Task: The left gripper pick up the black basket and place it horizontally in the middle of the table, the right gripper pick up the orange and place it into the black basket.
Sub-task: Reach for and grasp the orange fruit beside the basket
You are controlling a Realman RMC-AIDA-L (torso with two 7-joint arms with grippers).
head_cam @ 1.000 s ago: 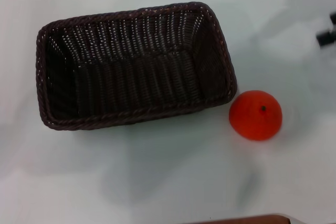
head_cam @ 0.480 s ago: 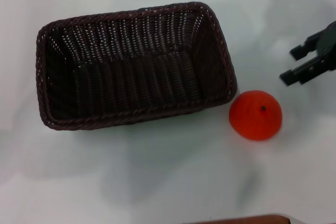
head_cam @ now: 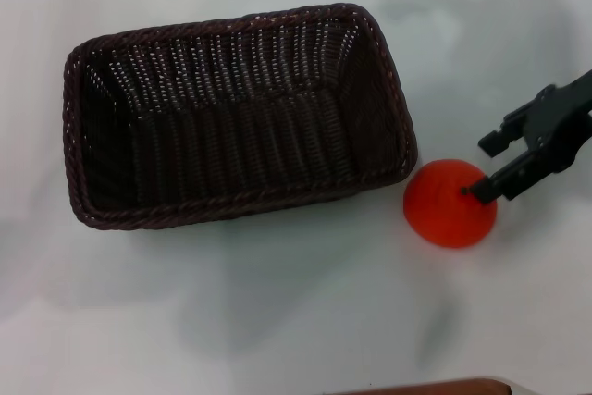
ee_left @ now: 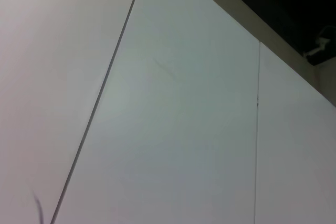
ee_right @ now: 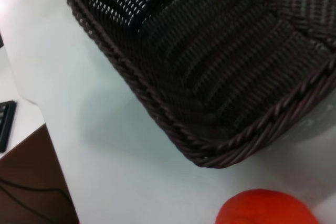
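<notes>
Fingers of the right gripper (head_cam: 487, 166) stand spread apart, one tip over the orange (head_cam: 448, 205). Orange rests on the table (head_cam: 277, 312) just beside the black basket (head_cam: 231, 113), which lies lengthwise mid-table.

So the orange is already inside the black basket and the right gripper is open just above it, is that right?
Not quite. The orange sits on the table beside the black basket, not inside it, as the head view shows. The right gripper is open just above it.
</notes>
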